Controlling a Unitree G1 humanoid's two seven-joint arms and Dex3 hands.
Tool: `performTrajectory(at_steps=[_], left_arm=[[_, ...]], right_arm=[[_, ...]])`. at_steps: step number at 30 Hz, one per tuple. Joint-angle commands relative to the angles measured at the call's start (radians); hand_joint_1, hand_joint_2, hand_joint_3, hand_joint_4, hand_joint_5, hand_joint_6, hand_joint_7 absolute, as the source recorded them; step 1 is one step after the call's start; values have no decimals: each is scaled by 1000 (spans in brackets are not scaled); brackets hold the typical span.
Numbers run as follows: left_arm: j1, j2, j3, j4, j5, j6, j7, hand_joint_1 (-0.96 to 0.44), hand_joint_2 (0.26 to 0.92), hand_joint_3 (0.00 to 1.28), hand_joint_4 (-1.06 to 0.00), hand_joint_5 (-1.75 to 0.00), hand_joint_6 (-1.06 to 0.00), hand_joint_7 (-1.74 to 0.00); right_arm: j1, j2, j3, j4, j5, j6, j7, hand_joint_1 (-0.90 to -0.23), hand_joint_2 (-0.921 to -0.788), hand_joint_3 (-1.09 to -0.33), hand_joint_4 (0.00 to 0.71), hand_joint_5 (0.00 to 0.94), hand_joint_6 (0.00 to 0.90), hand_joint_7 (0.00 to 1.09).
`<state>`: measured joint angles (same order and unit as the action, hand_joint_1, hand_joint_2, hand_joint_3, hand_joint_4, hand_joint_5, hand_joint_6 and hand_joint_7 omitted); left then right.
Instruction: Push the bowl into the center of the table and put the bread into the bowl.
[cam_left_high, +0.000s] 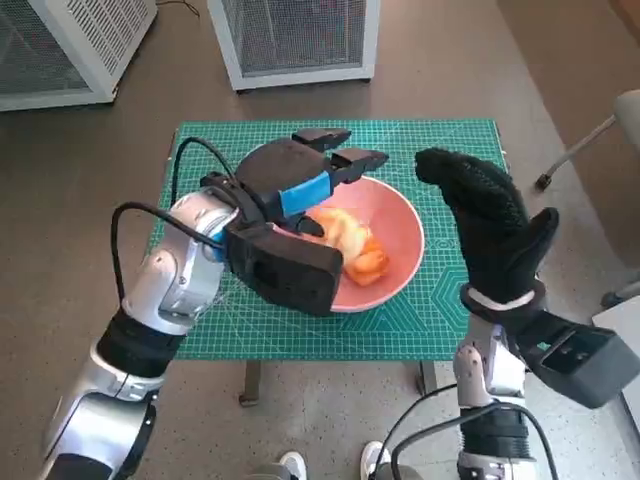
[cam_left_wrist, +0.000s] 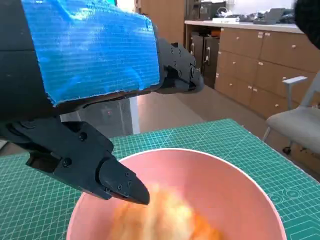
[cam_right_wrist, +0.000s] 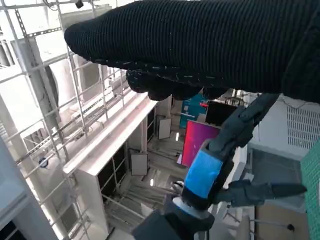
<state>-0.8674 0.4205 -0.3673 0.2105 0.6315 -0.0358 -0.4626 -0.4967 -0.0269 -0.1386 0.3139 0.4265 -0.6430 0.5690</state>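
One pink bowl (cam_left_high: 400, 235) sits on the green cutting mat (cam_left_high: 440, 310) that covers the worktop, and one piece of orange-yellow bread (cam_left_high: 352, 243) lies inside it, directly under the left hand (cam_left_high: 295, 185). In the left wrist view the bread (cam_left_wrist: 165, 217) is a blur low in the bowl (cam_left_wrist: 235, 192), so its exact shape is hard to make out. No brand or readable writing shows on the bowl or the bread; the mat (cam_left_wrist: 235, 135) carries only fine printed grid lines and ring marks too small to read.

The left hand hovers over the bowl's near-left part, its blue-taped back up and its black fingers (cam_left_high: 350, 160) reaching forward over the rim. From the left wrist view its fingers are spread apart, one lower finger (cam_left_wrist: 107, 175) pointing down just above the bread, and nothing is held between them.

The right hand (cam_left_high: 490, 215) in its black glove stands raised just to the right of the bowl, above the mat, palm side turned toward the bowl, fingers spread and holding nothing. In the right wrist view the glove (cam_right_wrist: 200, 45) fills the top and the left hand (cam_right_wrist: 210, 175) shows beyond it.

Two white mesh-sided cabinets (cam_left_high: 295, 35) stand on the floor beyond both hands, past the worktop's far edge.
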Motion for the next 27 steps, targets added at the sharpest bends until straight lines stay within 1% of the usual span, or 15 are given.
performTrajectory(at_steps=[1, 5, 11, 13, 15, 18, 22, 23, 24, 25, 27], left_arm=[[20, 18, 47, -39, -45, 4, -6, -315, 789, 0, -81, 0, -213, -53], [48, 24, 105, -85, -128, 22, -40, -287, 785, 0, -60, 0, -213, -46], [127, 6, 252, -176, -371, 54, -94, -267, 780, 0, -36, 0, -208, -36], [157, -11, 303, -178, -473, 16, -97, -269, 779, 0, -31, 0, -206, -34], [182, -41, 350, -153, -578, -58, -97, -276, 780, 1, -29, 0, -206, -33], [204, -114, 405, -100, -726, -183, -102, -303, 792, 6, -44, -8, -218, -39], [219, -191, 428, -74, -817, -300, -78, -388, 831, 24, -89, -28, -257, -68], [220, -205, 430, -69, -827, -322, -69, -408, 847, 30, -105, -40, -236, -134], [223, -222, 433, -67, -830, -345, -51, -417, 854, 31, -109, -48, -188, -233], [225, -233, 434, -64, -832, -362, -38, -437, 870, 36, -120, -64, -120, -389], [233, -251, 435, -70, -814, -389, -1, -467, 895, 49, -134, -86, -49, -560]], right_arm=[[-4, -9, -7, 16, -3, 8, -6, -425, -921, -453, 371, 8, 104, 648], [-6, -13, -9, 13, -1, 11, -7, -430, -921, -447, 373, 7, 114, 632], [-14, -28, -22, 0, -2, 10, -17, -442, -921, -438, 367, 3, 121, 619], [-21, -34, -26, -14, -11, 14, -31, -443, -921, -436, 362, 1, 119, 614], [-29, -43, -31, -25, -15, 18, -43, -443, -921, -434, 358, 1, 119, 610], [-48, -59, -38, -31, -29, 11, -59, -439, -921, -433, 354, 0, 119, 605], [-77, -82, -44, -34, -46, 10, -78, -438, -921, -431, 355, 1, 121, 600], [-83, -87, -46, -34, -50, 11, -82, -437, -921, -430, 355, 1, 123, 599], [-92, -92, -47, -33, -58, 11, -89, -437, -921, -430, 355, 1, 123, 598], [-98, -96, -48, -33, -65, 11, -95, -435, -921, -429, 356, 1, 125, 597], [-110, -102, -49, -35, -83, 11, -113, -431, -921, -429, 355, 1, 128, 593]])
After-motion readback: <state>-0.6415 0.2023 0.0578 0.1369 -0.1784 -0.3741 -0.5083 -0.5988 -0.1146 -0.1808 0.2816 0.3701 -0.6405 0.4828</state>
